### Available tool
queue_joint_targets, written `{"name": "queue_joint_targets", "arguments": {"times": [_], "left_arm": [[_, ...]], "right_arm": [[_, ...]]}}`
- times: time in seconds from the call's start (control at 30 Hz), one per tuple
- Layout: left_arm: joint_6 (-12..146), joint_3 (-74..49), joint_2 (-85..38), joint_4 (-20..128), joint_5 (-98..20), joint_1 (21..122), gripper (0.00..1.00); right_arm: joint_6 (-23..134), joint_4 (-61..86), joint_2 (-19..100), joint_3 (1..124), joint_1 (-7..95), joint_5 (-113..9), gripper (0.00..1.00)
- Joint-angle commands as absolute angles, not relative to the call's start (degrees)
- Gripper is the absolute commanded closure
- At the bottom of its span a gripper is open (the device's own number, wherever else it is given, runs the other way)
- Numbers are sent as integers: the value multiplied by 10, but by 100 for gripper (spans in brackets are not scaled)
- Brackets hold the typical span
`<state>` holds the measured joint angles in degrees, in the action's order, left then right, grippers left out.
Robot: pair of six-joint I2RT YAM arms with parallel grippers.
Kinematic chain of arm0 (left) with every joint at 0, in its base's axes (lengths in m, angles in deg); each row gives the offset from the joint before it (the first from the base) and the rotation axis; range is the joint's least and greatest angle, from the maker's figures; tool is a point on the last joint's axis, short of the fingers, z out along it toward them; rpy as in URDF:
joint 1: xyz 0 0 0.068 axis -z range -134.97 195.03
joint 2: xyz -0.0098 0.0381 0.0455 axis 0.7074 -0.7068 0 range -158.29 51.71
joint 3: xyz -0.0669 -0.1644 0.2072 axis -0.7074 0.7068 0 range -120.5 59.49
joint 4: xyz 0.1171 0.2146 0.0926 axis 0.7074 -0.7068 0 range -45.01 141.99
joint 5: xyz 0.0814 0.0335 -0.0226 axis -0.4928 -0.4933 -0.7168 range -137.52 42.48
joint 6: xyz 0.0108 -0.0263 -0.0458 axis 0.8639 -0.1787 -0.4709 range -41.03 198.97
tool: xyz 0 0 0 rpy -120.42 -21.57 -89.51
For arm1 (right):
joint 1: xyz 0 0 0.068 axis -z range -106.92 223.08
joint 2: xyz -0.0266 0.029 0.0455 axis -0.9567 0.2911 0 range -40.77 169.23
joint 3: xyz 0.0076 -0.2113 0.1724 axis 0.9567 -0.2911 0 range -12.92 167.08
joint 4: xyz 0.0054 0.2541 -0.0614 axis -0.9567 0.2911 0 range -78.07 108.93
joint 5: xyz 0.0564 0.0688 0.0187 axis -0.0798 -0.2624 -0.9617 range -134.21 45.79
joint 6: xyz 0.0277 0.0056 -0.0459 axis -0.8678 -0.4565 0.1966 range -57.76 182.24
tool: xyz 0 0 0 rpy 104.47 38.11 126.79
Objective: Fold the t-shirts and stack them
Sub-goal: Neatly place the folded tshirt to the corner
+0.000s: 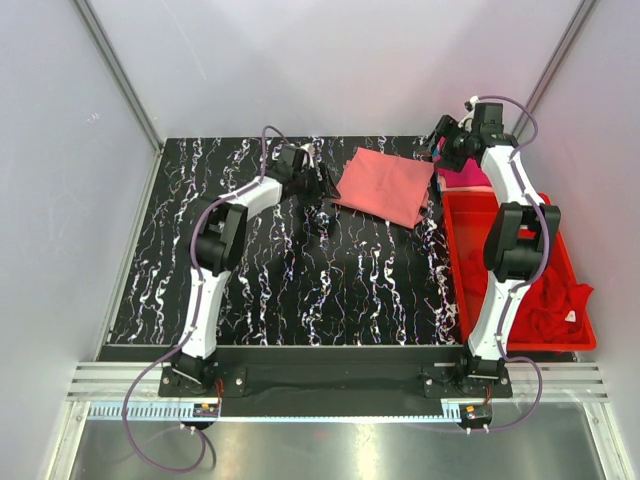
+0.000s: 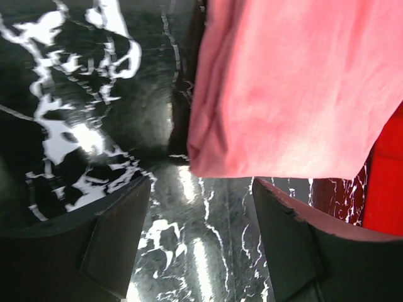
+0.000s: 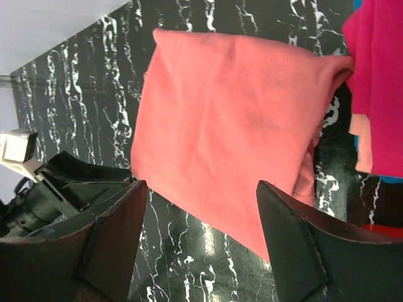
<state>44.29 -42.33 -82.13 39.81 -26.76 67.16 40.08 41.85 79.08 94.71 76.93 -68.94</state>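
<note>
Lying folded on black marbled table (image 1: 300, 290), salmon-pink t-shirt (image 1: 383, 184), grey walls, both claws spread, empty.

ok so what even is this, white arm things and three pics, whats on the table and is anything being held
These are two robot arms bolted at the near edge of a black marbled table. The wide picture looks down from above and behind them. The other two come from cameras on each wrist, so the dark shapes at the bottom are that arm's own fingers.

A folded salmon-pink t-shirt lies flat at the far side of the table. The left gripper sits beside its left edge, the right gripper by its right edge. Both are open and hold nothing.

To the right stands a red bin with a crumpled red t-shirt inside, and a magenta t-shirt at its far end.
</note>
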Motion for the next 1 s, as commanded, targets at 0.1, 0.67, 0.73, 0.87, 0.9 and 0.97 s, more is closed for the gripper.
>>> {"name": "queue_joint_targets", "arguments": {"times": [0.1, 0.67, 0.73, 0.87, 0.9, 0.97], "left_arm": [[433, -455, -873, 387, -268, 680, 30], [491, -335, -751, 316, -315, 594, 100], [498, -334, -749, 307, -312, 581, 100], [512, -336, -749, 298, -310, 563, 100], [513, -336, -749, 301, -306, 558, 100], [515, -340, -755, 298, -296, 558, 100]], "right_arm": [[403, 391, 747, 912, 768, -714, 24], [298, 310, 766, 815, 676, -616, 11], [269, 264, 778, 806, 674, -612, 8], [244, 254, 823, 841, 670, -599, 5], [241, 258, 832, 846, 668, -599, 3], [238, 243, 848, 845, 659, -595, 3]]}}
